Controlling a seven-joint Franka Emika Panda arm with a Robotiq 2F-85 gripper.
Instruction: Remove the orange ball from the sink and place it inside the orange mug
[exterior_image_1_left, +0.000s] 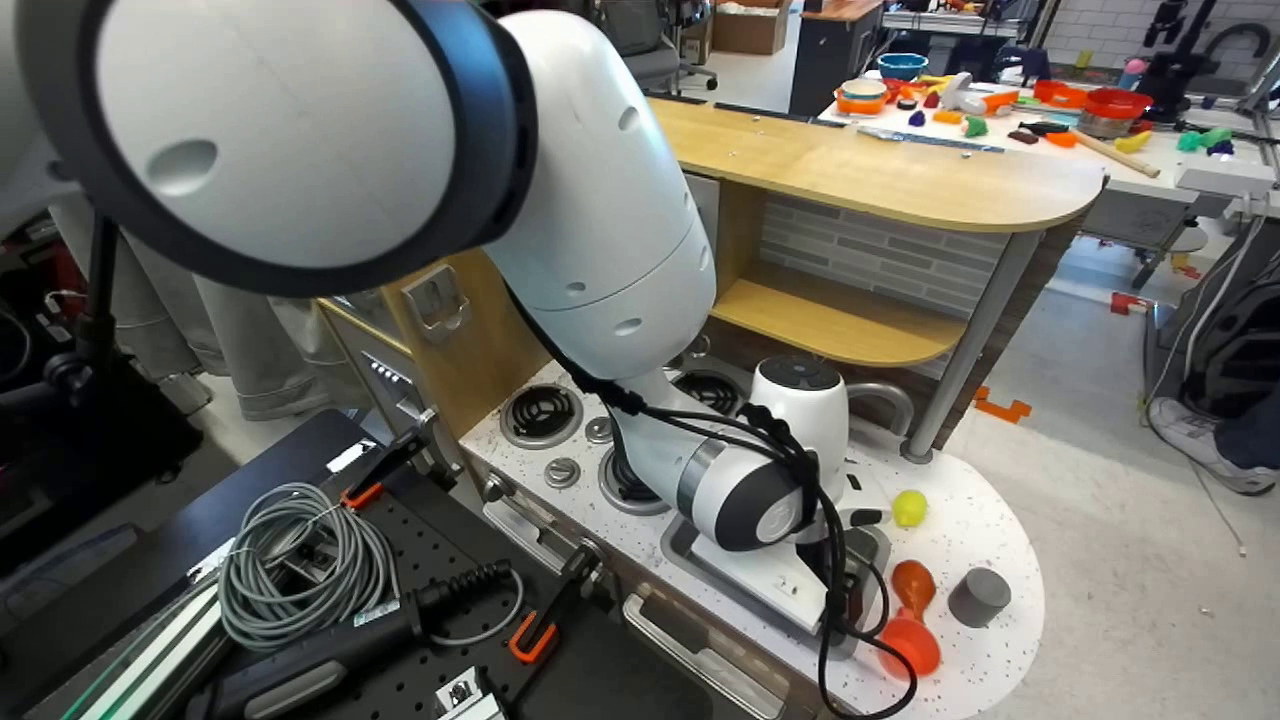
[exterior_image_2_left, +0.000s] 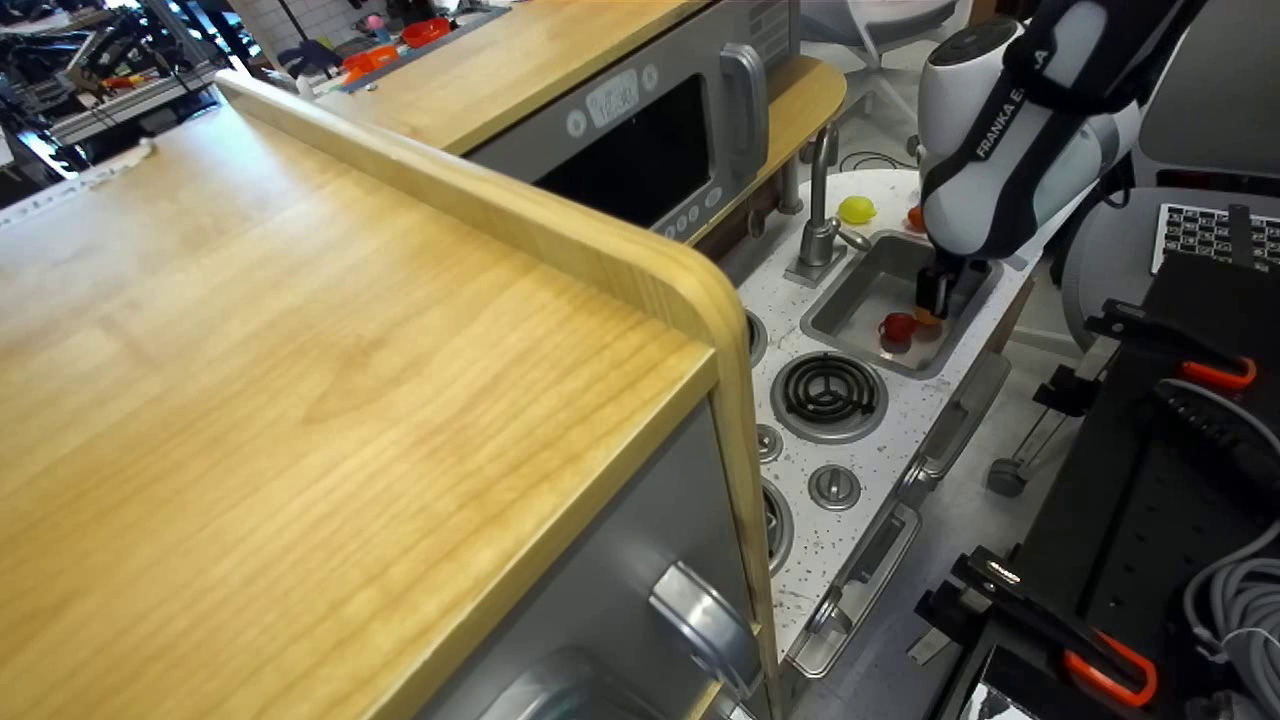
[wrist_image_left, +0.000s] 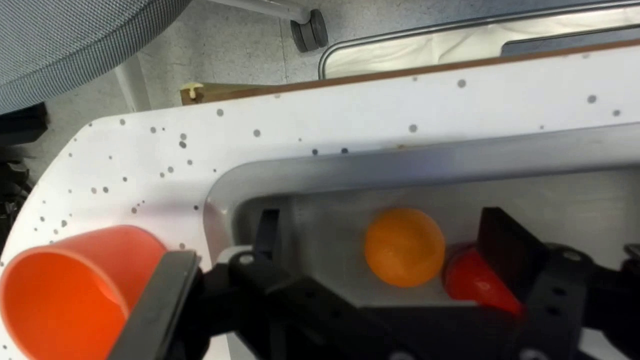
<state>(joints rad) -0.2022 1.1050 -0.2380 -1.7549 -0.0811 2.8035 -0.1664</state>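
Note:
The orange ball (wrist_image_left: 405, 247) lies on the floor of the sink (wrist_image_left: 350, 170) in the wrist view. My gripper (wrist_image_left: 381, 225) is open above it, one finger on either side, with gaps between ball and fingers. In an exterior view the gripper (exterior_image_2_left: 936, 292) reaches down into the sink (exterior_image_2_left: 830, 310), right over the partly covered orange ball (exterior_image_2_left: 928, 317). Outside the basin, the orange mug (wrist_image_left: 65, 300) lies on its side on the white counter, its mouth facing the camera; an exterior view also has this orange mug (exterior_image_1_left: 912, 648).
A red object (wrist_image_left: 477, 280) sits in the basin against the ball's side, partly behind a finger. On the counter stand a yellow ball (exterior_image_1_left: 909, 508), an orange-brown object (exterior_image_1_left: 912, 584) and a grey cylinder (exterior_image_1_left: 979, 597). The faucet (exterior_image_2_left: 820, 200) rises beside the sink.

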